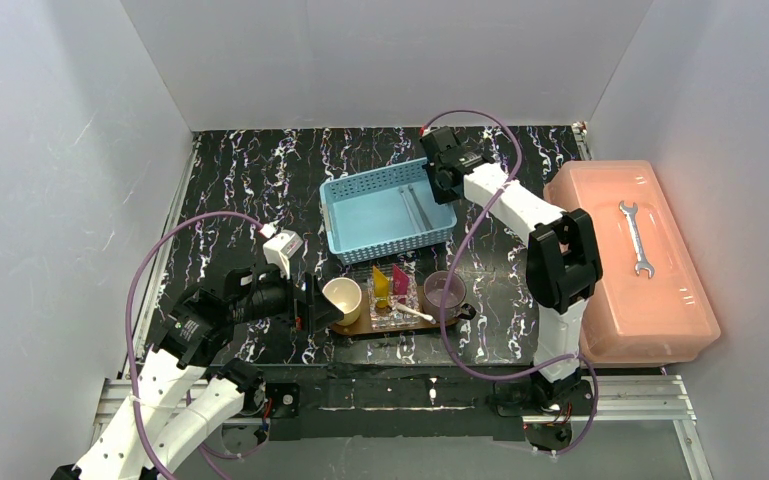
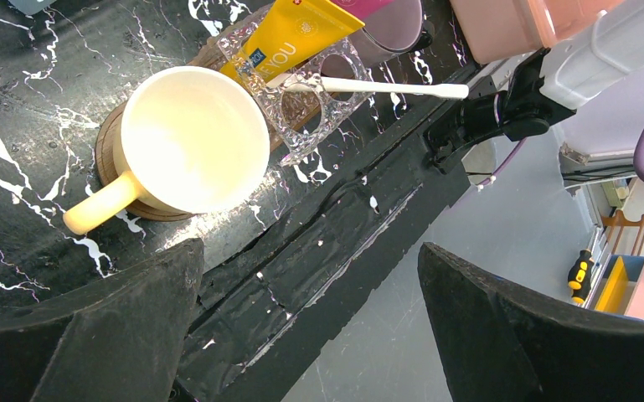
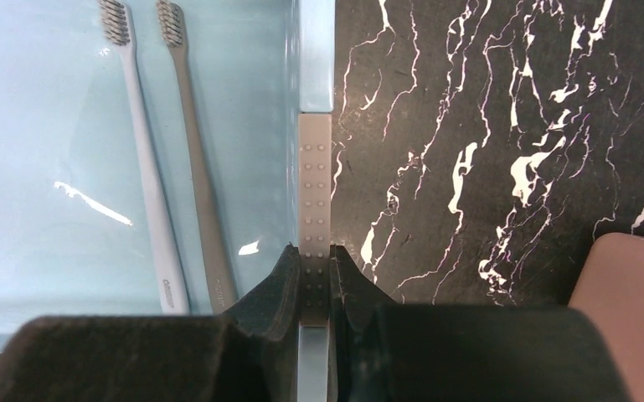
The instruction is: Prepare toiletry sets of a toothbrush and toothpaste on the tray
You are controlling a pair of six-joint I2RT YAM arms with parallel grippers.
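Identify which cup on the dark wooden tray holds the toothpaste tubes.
The clear patterned glass cup in the middle: the yellow tube and magenta tube stand in it. The cream mug and purplish tumbler flanking it hold none.

White walls [image 1: 380,60], apparently marble black tabletop [image 1: 250,180]

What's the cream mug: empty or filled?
Empty. The cream mug shows only bare interior in the left wrist view.
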